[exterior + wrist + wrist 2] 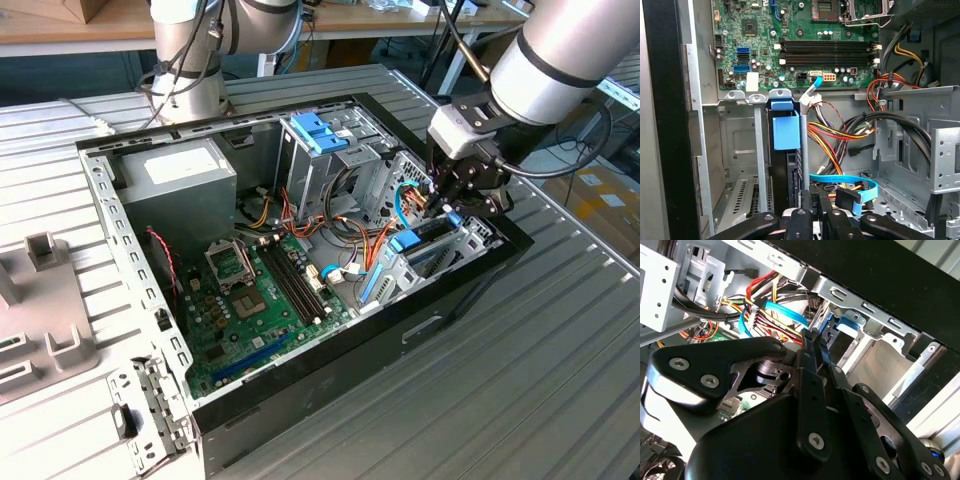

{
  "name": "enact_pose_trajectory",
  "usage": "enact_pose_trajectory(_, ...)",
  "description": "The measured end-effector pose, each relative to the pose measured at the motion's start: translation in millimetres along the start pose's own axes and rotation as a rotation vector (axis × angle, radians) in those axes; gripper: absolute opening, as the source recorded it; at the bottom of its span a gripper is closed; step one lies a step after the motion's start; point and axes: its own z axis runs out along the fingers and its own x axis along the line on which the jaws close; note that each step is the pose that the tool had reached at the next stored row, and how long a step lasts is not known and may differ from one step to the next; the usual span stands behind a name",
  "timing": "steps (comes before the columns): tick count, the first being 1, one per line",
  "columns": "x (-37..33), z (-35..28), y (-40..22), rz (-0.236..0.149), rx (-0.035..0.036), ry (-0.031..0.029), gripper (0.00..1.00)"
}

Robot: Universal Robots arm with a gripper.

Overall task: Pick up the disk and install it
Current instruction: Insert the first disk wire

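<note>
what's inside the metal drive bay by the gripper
The disk stands on edge in the drive bay, its blue rail showing. The gripper sits at its end, covering that part. The neighbouring slot looks bare.

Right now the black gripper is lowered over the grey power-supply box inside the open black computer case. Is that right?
No, not there. The exterior view shows the black gripper lowered over the blue-railed dark disk in its bay, at the exterior view's right end of the open black computer case; the grey power-supply box sits across it.
</note>
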Motion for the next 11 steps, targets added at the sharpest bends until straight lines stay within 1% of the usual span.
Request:
enact_pose_trajectory(2, 0.1, 0.0, 0.0, 0.000, 0.0000, -0.0001, 0.17)
enact_pose_trajectory(3, 3.2, -0.5, -0.1, 0.000, 0.0000, -0.0001, 0.17)
enact_pose_trajectory(4, 4.2, -0.8, -0.2, -0.020, -0.0033, -0.0015, 0.17)
enact_pose_trajectory(5, 11.5, -3.1, -1.1, -0.027, -0.0043, -0.0021, 0.17)
enact_pose_trajectory(6, 16.0, -3.7, -1.3, -0.027, -0.0043, -0.0022, 0.17)
enact_pose_trajectory(11, 14.7, -3.4, -1.4, -0.027, -0.0043, -0.0020, 0.17)
